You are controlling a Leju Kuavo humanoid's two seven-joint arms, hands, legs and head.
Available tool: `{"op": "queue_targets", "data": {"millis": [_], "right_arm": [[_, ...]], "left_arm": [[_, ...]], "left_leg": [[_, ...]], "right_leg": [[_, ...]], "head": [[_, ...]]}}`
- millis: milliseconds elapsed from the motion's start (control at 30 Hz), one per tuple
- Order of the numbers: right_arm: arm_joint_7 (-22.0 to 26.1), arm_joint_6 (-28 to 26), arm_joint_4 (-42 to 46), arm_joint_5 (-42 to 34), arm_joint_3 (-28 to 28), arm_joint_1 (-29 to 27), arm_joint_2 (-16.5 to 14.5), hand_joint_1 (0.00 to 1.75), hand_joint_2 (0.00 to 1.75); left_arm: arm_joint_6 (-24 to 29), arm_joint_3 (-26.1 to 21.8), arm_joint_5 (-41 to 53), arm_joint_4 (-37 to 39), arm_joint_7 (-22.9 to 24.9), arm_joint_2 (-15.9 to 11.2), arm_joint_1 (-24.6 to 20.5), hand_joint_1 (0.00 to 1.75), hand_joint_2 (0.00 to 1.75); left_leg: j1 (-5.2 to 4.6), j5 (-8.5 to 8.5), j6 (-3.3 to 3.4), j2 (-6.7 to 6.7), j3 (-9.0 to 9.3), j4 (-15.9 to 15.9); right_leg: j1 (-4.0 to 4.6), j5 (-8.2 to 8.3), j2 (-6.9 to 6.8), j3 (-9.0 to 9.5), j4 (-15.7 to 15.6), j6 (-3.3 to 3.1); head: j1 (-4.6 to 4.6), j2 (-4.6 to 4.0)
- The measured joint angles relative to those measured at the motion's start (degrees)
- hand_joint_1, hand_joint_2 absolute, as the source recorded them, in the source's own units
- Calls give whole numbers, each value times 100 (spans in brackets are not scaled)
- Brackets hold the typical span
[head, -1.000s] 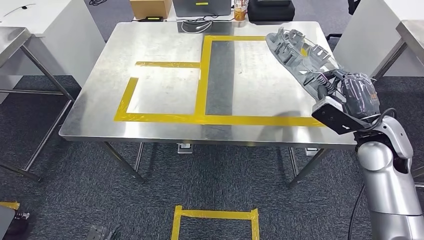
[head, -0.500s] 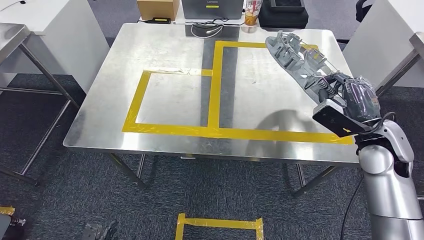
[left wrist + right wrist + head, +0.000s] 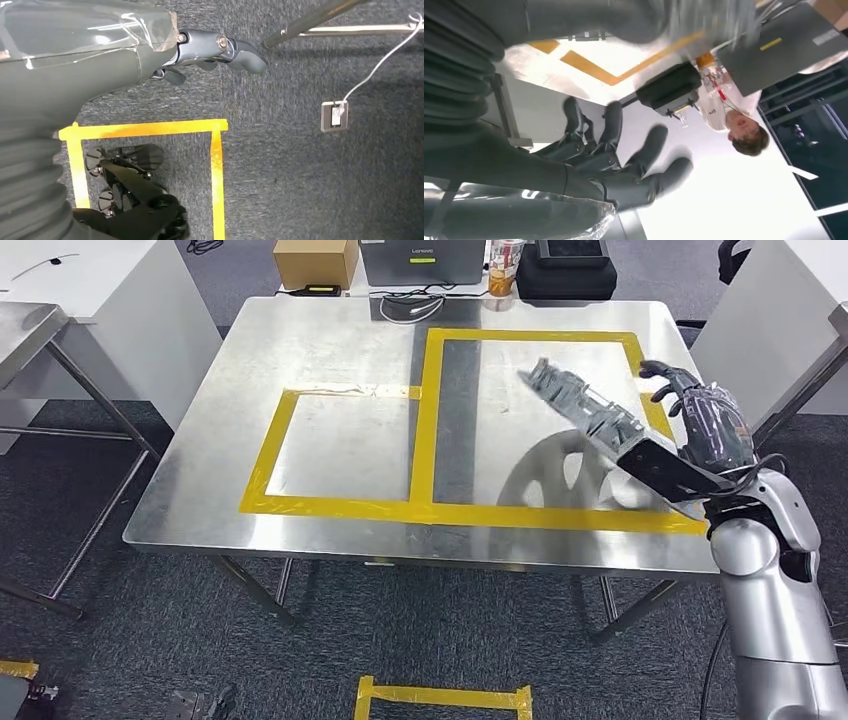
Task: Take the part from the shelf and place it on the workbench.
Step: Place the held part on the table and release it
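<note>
The part (image 3: 585, 410), a round grey plastic wheel cover seen nearly edge-on, shows blurred and tilted just over the steel workbench (image 3: 340, 350), inside the right-hand yellow tape rectangle (image 3: 432, 420). Its shadow lies on the benchtop under it, and its near end is hidden behind my wrist camera. My right hand (image 3: 710, 415) hovers at the bench's right edge with fingers (image 3: 644, 155) spread and nothing between them. The part's blurred grey edge (image 3: 714, 20) crosses the right wrist view beyond them. My left hand (image 3: 215, 47) hangs over the carpet, holding nothing.
At the bench's far edge stand a cardboard box (image 3: 315, 262), a laptop (image 3: 420, 260), a drink cup (image 3: 503, 265) and a black case (image 3: 565, 268). Another metal table (image 3: 25, 320) is at the left. A person (image 3: 739, 125) stands beyond the bench. A yellow tape square (image 3: 440, 700) marks the floor.
My right hand has spread its fingers and let go of the part. The part has tipped and dropped lower, toward the benchtop inside the right tape rectangle.
</note>
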State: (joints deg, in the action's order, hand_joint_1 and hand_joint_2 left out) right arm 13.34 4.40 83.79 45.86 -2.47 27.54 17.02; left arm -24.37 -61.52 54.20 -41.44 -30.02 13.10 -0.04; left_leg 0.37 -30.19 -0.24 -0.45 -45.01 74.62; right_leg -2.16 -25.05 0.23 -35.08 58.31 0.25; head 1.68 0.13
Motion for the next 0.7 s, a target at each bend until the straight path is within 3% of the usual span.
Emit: {"op": "queue_targets", "data": {"millis": [33,67,100,167,300,333,400,467,500,533,567,633,700], "right_arm": [[-2,-1,-5,2,-6,8,-8,0,0],[-3,-1,-9,4,-10,21,-13,0,0],[-3,-1,-10,8,-14,44,-19,0,0],[-3,-3,-11,28,-20,104,-31,0,0],[-3,-7,-13,62,-33,156,-54,0,0],[-3,-9,-13,66,-34,166,-57,0,0],[-3,-13,-13,72,-32,191,-56,0,0],[-5,-14,-20,74,-33,185,-58,0,0],[-6,-14,-24,74,-33,167,-60,0,0],[-7,-14,-28,75,-34,152,-61,0,0],[-8,-14,-29,75,-34,142,-62,0,0],[-8,-17,-21,75,-31,140,-62,0,0],[-6,-22,-3,77,-22,133,-68,0,0]], "left_arm": [[22,-1,-13,-2,17,1,1,0,0],[39,-1,-20,-5,39,0,1,0,0],[59,-1,-21,-12,76,-2,0,0,0],[104,-3,-24,-28,182,-3,-8,0,0],[183,-10,-31,-61,326,3,-16,0,0],[200,-13,-36,-72,344,9,-20,0,0],[223,-18,-46,-87,380,21,-33,0,0],[228,-22,-51,-89,415,30,-41,0,0],[230,-24,-53,-88,437,36,-41,0,0],[229,-25,-59,-88,462,42,-41,0,0],[228,-26,-65,-89,491,45,-41,0,0],[228,-28,-77,-94,539,50,-43,0,0],[239,-32,-81,-110,573,55,-44,0,0]], "left_leg": [[30,89,-18,11,8,-51],[51,264,-25,19,136,-330],[65,468,-24,22,348,-751],[52,679,1,19,716,-1439],[1,668,147,11,872,-1651],[3,691,195,11,916,-1702],[4,731,272,12,981,-1783],[-40,729,312,9,987,-1790],[-64,726,323,6,989,-1788],[-84,724,331,1,992,-1784],[-101,721,335,-3,995,-1776],[-133,700,324,-12,986,-1731],[-164,669,299,-19,958,-1669]], "right_leg": [[-5,-10,1,15,0,7],[-12,-22,4,36,0,20],[-20,-34,7,58,-2,36],[-14,-57,17,88,-8,85],[-22,-81,16,129,-51,227],[-20,-129,9,97,21,235],[1,-367,-4,-156,532,179],[34,-651,-3,-563,1312,116],[44,-703,-3,-699,1546,113],[53,-667,-4,-732,1567,128],[62,-546,-4,-644,1350,154],[88,-215,-7,-263,542,178],[115,-12,-9,-10,35,130]], "head": [[-1,0],[-1,0],[1,0],[-2,0],[-8,0],[-19,0],[-36,0],[-38,0],[-37,0],[-37,0],[-36,0],[-37,0],[-32,0]]}}
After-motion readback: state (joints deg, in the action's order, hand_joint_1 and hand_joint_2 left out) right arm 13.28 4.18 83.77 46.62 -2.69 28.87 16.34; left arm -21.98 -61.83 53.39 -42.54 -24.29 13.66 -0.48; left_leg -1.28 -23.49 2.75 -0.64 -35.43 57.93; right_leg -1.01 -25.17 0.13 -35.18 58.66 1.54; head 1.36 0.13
